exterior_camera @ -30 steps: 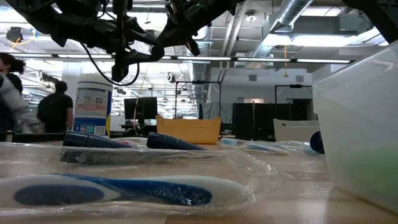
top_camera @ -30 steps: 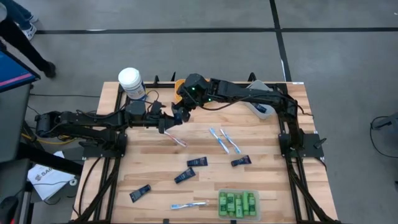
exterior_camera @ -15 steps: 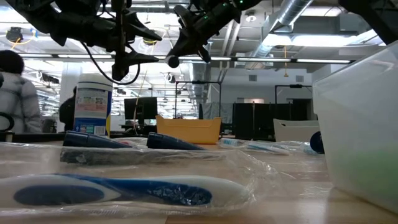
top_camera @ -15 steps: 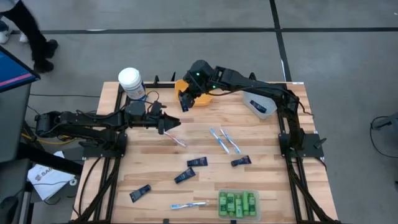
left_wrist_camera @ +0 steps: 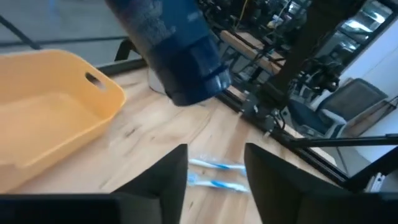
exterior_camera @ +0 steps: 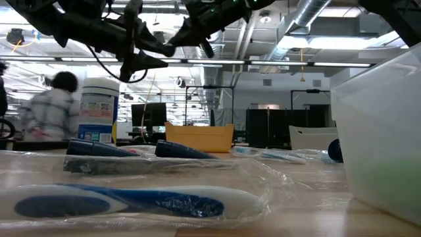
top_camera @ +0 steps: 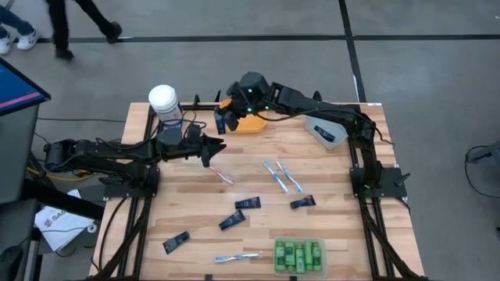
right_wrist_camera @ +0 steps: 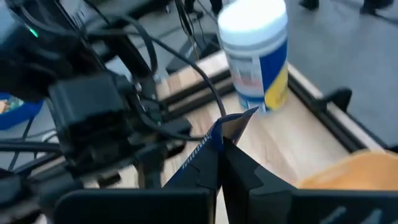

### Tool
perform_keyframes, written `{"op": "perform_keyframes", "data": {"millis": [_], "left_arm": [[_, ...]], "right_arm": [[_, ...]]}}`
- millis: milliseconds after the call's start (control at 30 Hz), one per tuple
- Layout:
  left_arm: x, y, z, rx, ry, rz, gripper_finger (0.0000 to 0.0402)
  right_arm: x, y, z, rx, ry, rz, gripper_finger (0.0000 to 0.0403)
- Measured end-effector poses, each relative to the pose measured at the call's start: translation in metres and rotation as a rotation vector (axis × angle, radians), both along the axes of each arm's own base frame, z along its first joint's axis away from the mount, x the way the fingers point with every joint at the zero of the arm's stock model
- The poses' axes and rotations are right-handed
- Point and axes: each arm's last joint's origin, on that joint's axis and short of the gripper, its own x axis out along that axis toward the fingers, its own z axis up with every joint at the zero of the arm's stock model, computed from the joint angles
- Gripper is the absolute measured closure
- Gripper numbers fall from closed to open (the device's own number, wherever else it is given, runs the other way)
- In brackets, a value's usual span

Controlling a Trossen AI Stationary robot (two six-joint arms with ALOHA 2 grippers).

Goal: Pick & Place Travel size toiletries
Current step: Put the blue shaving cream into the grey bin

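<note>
Right pincer (top_camera: pixel 221 122) is gripping a dark navy tube (right_wrist_camera: pixel 208 146), hanging just beside the orange bin (top_camera: pixel 251 122), long axis pointing down; the bin is lying nearest this arm. Left pincer (top_camera: pixel 212 148) is gaping empty beside it

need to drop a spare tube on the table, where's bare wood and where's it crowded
Bare wood: between the orange bin and grey bin, and the left strip between the pink toothbrush and the near-left navy tube. Crowded: the middle with blue toothbrushes and tubes, and near the green bottles' bin.
</note>
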Motion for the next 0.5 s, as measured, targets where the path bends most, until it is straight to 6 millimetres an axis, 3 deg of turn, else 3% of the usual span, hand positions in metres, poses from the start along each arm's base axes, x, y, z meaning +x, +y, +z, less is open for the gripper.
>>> {"op": "perform_keyframes", "data": {"millis": [300,500], "left_arm": [[-0.002,0.001,0.026,0.201,-0.197,0.014,0.0328],[-0.005,0.005,0.028,0.260,-0.181,0.043,0.0385]], "right_arm": [[0.001,-0.006,0.006,-0.032,-0.066,-0.010,0.0403],[0.001,-0.005,0.007,-0.032,-0.072,-0.004,0.0403]]}}
